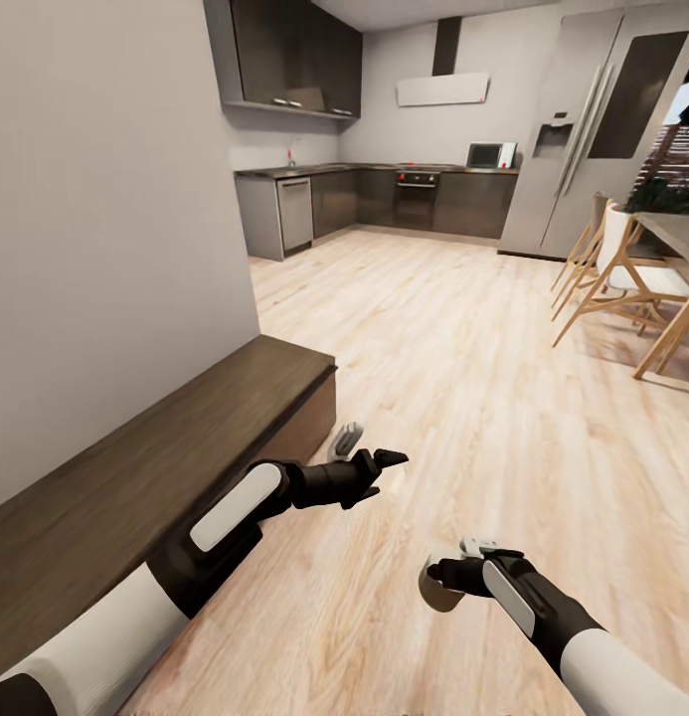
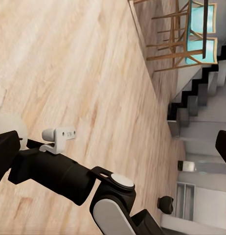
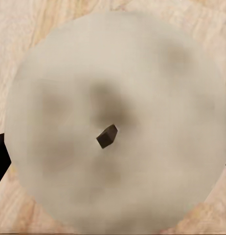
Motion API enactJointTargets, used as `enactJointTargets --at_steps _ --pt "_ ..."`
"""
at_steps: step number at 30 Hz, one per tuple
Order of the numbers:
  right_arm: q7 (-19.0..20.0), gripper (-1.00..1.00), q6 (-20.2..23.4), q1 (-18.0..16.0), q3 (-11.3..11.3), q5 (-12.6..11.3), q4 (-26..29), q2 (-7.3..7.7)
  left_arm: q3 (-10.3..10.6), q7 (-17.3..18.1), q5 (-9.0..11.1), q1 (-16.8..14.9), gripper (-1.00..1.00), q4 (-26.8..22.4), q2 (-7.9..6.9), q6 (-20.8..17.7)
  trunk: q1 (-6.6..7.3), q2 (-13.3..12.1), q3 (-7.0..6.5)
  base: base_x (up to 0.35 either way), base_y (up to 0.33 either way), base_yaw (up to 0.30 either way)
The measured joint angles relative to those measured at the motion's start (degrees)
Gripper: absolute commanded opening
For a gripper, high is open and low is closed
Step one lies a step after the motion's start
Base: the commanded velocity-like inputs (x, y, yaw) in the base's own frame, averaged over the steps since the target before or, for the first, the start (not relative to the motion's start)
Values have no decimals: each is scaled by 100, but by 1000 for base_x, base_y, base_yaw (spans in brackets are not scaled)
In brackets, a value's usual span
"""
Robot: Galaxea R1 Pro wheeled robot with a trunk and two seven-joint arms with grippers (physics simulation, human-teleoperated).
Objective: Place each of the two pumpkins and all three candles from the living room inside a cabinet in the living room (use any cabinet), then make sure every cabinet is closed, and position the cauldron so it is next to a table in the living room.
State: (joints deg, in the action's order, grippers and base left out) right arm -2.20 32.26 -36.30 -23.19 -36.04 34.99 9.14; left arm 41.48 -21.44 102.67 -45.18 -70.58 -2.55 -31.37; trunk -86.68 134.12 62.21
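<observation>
Candle (image 1: 436, 589), cream and stubby, sits clenched in the right hand (image 1: 445, 577) low over the light plank floor (image 1: 463, 378); in the right wrist view its flat round top (image 3: 115, 115) faces the camera with a small dark wick (image 3: 107, 136) at the centre, and dark finger edges show at both sides of it; the left hand (image 1: 379, 467) hangs over the floor just off the end corner of the cabinet (image 1: 165, 447), its dark fingers (image 1: 389, 458) pointing to the right, and I cannot tell whether they are spread or closed; the cabinet, a long low dark brown wood-grain unit, runs along the grey wall (image 1: 105, 219) on the robot's left, its top bare; in the left wrist view the right arm (image 2: 59, 171) crosses over the floor with the pale candle (image 2: 10, 128) at its tip; farther off stand grey kitchen cupboards (image 1: 384, 199), an oven (image 1: 417, 197), a tall fridge (image 1: 583, 129) and, toward the right edge, wooden chairs (image 1: 622, 278) beside a dining table (image 1: 677, 234); a dark stepped staircase (image 2: 196, 93) and a small black pot-like thing (image 2: 165, 204) appear in the left wrist view, too small to name with certainty.
</observation>
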Motion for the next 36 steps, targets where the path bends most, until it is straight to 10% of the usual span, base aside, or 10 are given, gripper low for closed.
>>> enactJointTargets --at_steps 36 --pt "0 -100 0 0 7 -6 0 0 0 0 0 0 100 0 9 0 791 -1444 -646 -216 0 0"
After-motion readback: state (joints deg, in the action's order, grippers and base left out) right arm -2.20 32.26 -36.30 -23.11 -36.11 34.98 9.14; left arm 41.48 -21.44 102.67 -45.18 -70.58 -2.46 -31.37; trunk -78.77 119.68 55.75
